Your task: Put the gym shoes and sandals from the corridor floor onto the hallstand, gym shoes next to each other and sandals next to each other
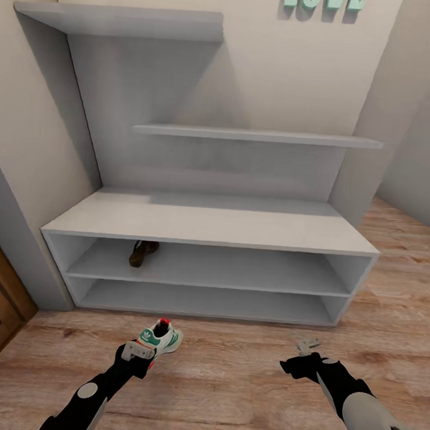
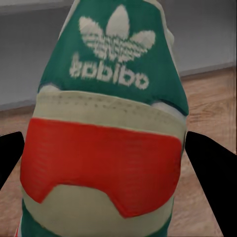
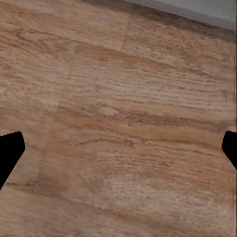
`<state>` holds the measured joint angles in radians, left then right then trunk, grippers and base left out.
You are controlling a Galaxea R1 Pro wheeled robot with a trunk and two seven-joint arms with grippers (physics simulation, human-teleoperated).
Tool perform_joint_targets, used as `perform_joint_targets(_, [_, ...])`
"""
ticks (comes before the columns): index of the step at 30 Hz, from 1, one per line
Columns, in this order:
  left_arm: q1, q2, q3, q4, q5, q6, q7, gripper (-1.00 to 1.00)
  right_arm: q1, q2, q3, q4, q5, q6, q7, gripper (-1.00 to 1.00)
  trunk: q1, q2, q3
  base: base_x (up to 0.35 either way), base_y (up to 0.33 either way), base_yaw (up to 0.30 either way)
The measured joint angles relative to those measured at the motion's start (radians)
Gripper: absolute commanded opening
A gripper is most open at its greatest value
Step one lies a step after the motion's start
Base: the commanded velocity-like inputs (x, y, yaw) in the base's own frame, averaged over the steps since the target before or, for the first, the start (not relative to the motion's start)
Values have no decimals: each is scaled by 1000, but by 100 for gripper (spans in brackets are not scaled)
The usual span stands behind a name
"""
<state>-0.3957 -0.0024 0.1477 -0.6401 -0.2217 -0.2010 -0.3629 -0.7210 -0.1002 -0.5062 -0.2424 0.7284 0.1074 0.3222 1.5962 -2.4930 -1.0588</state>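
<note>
left gripper [image 1: 144, 349] pinches a gym shoe [image 1: 161, 339] by the heel, in front of the hallstand [image 1: 208, 224]; one sandal [image 1: 142, 252] sits on its upper shelf. right gripper [image 1: 307, 345] spread, empty. i keep the shoe level and clear the shelf lip before release

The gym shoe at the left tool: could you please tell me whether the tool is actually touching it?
Touching. In the left wrist view the gym shoe sits between the left tool's two dark fingers, pressed against both. In the head view it is carried above the corridor floor.
</note>
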Motion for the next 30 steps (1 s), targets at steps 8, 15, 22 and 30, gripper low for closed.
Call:
perform_joint_targets(8, [0, -4, -1, 2, 0, 0, 0, -100, 0, 3, 0, 0, 0, 0, 0, 100, 0, 0, 0, -194, -308, 0])
perform_joint_targets(15, [0, -12, -1, 2, 0, 0, 0, -100, 0, 4, 0, 0, -1, 0, 0, 100, 0, 0, 0, -273, -217, 0])
perform_joint_targets(22, [0, -13, -1, 2, 0, 0, 0, -100, 0, 13, 0, 1, 0, 0, 0, 100, 0, 0, 0, -279, -223, 0])
perform_joint_targets(30, [0, -13, 0, 2, 1, 0, 0, -100, 0, 17, 0, 2, 0, 0, 0, 100, 0, 0, 0, -133, -120, 0])
